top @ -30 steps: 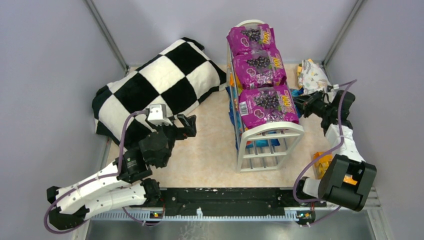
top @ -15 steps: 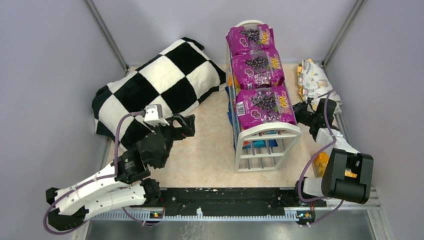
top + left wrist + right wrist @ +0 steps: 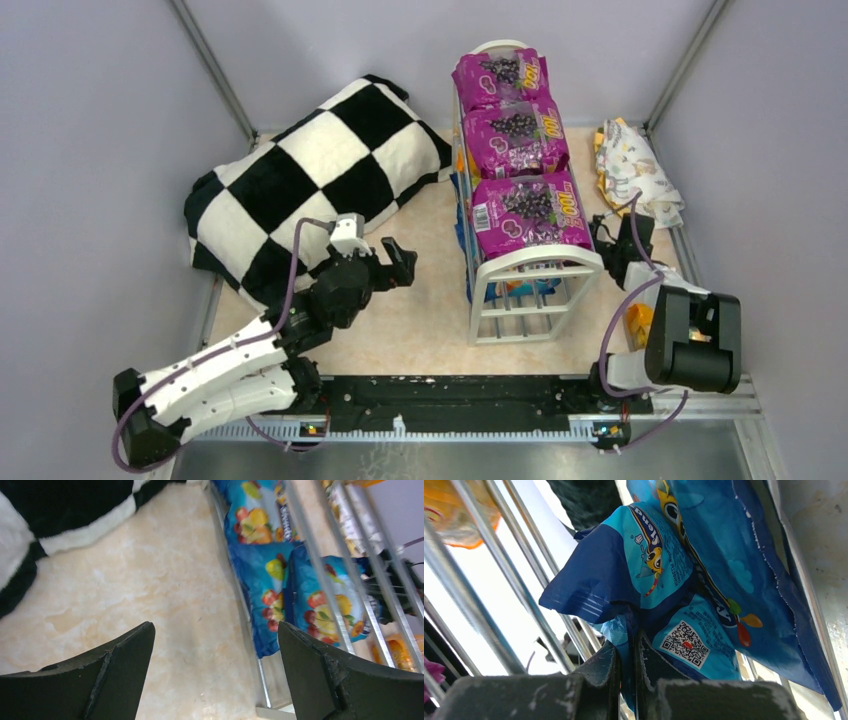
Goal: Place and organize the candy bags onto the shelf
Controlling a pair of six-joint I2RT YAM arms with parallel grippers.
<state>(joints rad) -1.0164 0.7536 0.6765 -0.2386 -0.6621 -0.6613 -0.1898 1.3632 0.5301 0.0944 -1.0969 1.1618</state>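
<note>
Beige bench (image 3: 420,320): my right gripper (image 3: 628,645) pinches a blue candy bag (image 3: 649,580); I'd ease it flat between the shelf (image 3: 540,262) rods. Left gripper (image 3: 215,627) gapes empty.

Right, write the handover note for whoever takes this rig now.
Left gripper: open, empty, above the bare table between the checkered cushion and the shelf.
Right gripper: shut on a blue candy bag among the shelf's lower rods, right side.
Done: three purple bags in a row on the top tier; other blue bags low in the shelf.
Left: seat the held bag; an orange pack lies on the table beside the right arm.
</note>
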